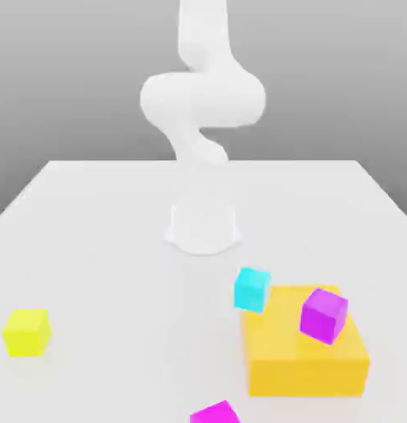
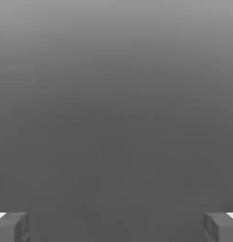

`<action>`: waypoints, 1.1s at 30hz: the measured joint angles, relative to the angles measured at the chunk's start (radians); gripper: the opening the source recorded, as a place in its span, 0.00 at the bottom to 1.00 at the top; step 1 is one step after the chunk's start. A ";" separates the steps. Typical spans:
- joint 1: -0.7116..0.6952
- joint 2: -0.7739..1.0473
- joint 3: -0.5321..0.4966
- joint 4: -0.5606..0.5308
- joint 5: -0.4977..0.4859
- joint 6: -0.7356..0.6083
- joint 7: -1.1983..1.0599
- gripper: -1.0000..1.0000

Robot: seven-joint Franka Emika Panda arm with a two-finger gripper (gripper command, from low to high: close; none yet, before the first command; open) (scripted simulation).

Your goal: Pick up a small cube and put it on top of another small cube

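White desk (image 1: 91,248), plain top. The robot arm (image 1: 202,99) rises from a round base (image 1: 203,228) set mid-desk, toward the far edge; its upper links curl overhead and leave the exterior view at the top.

No brands, labels or writing readable on any object. All surfaces are plain, single-coloured.

The small cube (image 1: 215,412), bright magenta-pink, sits at the desk's near edge, roughly centred, partly cut off by the lower border of the exterior view. It rests on the desk top, apart from everything else.

Large orange block (image 1: 305,351) toward the near corner on the exterior view's right; a low, broad slab rather than a container. A darker purple-violet cube (image 1: 324,315) appears to sit on its top face, near the far side, turned slightly out of square with the block.

Cyan cube (image 1: 253,289) stands just beside the orange block's far corner on the exterior view's left side; whether it touches the block cannot be told.

Yellow cube (image 1: 26,332) alone near the desk's edge on the exterior view's left, well apart from the rest.

Gripper (image 2: 116,227): in the hand view its two grey fingertips (image 2: 12,227) stand spread wide at opposite sides of the picture, nothing between them, against a flat grey background. Gripper open, empty.
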 joint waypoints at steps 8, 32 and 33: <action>0.063 0.296 -0.051 0.006 0.042 0.083 -0.141 0.50; 0.094 1.159 -0.055 0.039 0.067 0.385 -0.450 0.50; 0.090 1.196 -0.049 0.046 0.071 0.413 -0.453 0.50</action>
